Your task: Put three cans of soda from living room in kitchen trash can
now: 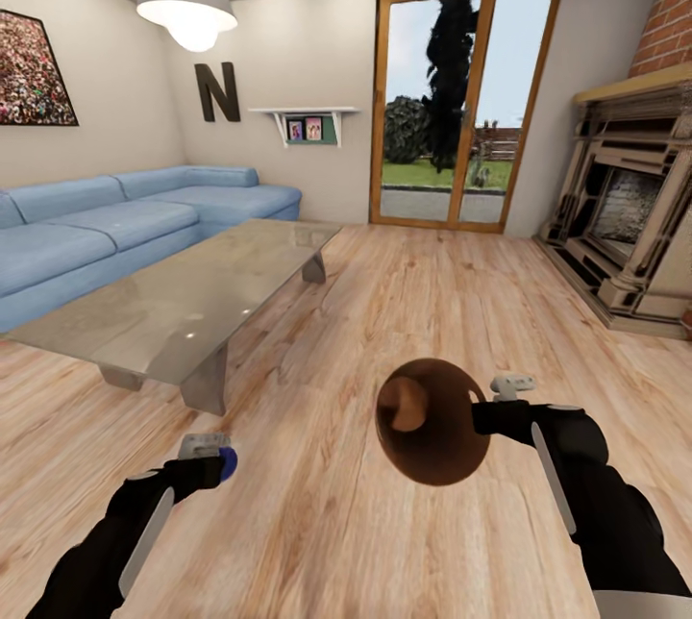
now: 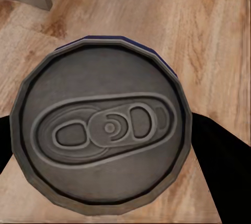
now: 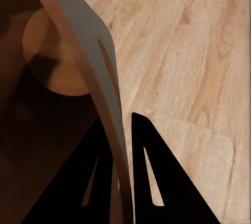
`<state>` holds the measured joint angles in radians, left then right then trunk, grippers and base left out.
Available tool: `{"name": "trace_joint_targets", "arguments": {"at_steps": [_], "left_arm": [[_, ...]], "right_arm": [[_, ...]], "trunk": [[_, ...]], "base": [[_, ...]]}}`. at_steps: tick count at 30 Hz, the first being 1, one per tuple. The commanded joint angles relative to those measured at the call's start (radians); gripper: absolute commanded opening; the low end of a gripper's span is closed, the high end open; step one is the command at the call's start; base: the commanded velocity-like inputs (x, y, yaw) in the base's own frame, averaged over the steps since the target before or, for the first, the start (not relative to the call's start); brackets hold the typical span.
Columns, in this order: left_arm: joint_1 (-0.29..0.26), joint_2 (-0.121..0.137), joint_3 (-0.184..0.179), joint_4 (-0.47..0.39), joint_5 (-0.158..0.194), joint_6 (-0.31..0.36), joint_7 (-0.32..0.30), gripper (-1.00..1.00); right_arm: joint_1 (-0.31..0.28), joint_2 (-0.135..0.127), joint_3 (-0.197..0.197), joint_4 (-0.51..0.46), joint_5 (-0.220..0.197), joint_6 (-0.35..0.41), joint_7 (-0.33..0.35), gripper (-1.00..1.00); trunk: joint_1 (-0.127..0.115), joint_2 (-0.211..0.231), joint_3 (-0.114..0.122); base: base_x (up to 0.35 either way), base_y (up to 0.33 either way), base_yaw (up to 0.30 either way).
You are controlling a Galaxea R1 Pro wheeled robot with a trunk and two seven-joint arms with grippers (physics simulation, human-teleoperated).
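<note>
Gripped blue can point(image 2: 102, 130) (open floor point(image 1: 404, 311) ahead)

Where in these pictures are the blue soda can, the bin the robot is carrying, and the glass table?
blue soda can point(image 2: 104, 130): left wrist view, on its grey metal top.
bin point(image 1: 447, 451): head view, on its brown inside wall.
glass table point(image 1: 183, 302): head view, on the bare glass top.
</note>
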<state>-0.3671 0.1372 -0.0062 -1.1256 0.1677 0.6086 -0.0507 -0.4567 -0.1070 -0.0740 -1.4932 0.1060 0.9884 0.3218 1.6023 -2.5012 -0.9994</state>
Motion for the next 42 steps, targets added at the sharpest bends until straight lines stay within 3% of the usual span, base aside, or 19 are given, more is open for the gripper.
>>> {"name": "trace_joint_targets", "arguments": {"at_steps": [1,5,13,17,20,22,32,36,40,42], "left_arm": [[0.017,0.000,-0.002,-0.042,0.000,0.030,-0.002,-1.00],[0.041,0.001,-0.005,-0.132,0.000,0.096,-0.028,-1.00],[0.076,-0.005,-0.007,-0.326,0.003,0.235,-0.060,-1.00],[0.078,-0.007,-0.008,-0.361,0.005,0.269,-0.068,-1.00],[0.078,-0.008,-0.009,-0.400,0.005,0.307,-0.115,-1.00],[0.079,-0.007,-0.009,-0.418,0.005,0.345,-0.159,-1.00],[0.079,-0.003,-0.009,-0.449,0.006,0.433,-0.263,-1.00],[0.079,-0.004,-0.014,-0.460,0.006,0.439,-0.281,-1.00],[0.079,-0.007,-0.043,-0.464,0.006,0.439,-0.286,-1.00],[0.079,-0.010,-0.067,-0.465,0.006,0.439,-0.288,-1.00]], "right_arm": [[0.000,0.000,0.000,0.005,-0.025,0.003,0.004,-1.00],[0.000,0.000,0.000,0.020,-0.025,0.004,0.004,-1.00],[-0.002,0.001,0.005,0.103,-0.022,0.004,-0.007,-1.00],[-0.002,0.002,0.008,0.119,-0.022,0.004,-0.008,-1.00],[-0.002,0.001,0.009,0.137,-0.022,0.005,-0.009,-1.00],[-0.003,0.002,0.010,0.159,-0.019,0.005,-0.009,-1.00],[-0.005,0.016,0.023,0.184,0.022,0.041,-0.010,-1.00],[-0.005,0.019,0.047,0.187,0.026,0.045,-0.011,-1.00],[-0.005,0.020,0.071,0.188,0.027,0.048,-0.017,-1.00],[-0.005,0.022,0.113,0.192,0.027,0.059,-0.040,-1.00]], "trunk": [[0.000,0.000,0.004],[-0.002,0.001,0.020],[-0.033,0.057,0.045],[-0.048,0.085,0.057],[-0.060,0.106,0.067],[-0.067,0.120,0.073],[-0.106,0.190,0.104],[-0.121,0.218,0.117],[-0.136,0.246,0.129],[-0.144,0.260,0.136]], "base": [[0.000,0.000,0.000],[0.000,0.000,0.000],[0.000,0.000,0.000],[0.000,0.000,0.000],[0.000,0.000,0.000],[0.000,0.000,0.000],[0.000,0.000,0.000],[0.000,0.000,0.000],[0.000,0.000,0.000],[0.000,0.000,0.000]]}}
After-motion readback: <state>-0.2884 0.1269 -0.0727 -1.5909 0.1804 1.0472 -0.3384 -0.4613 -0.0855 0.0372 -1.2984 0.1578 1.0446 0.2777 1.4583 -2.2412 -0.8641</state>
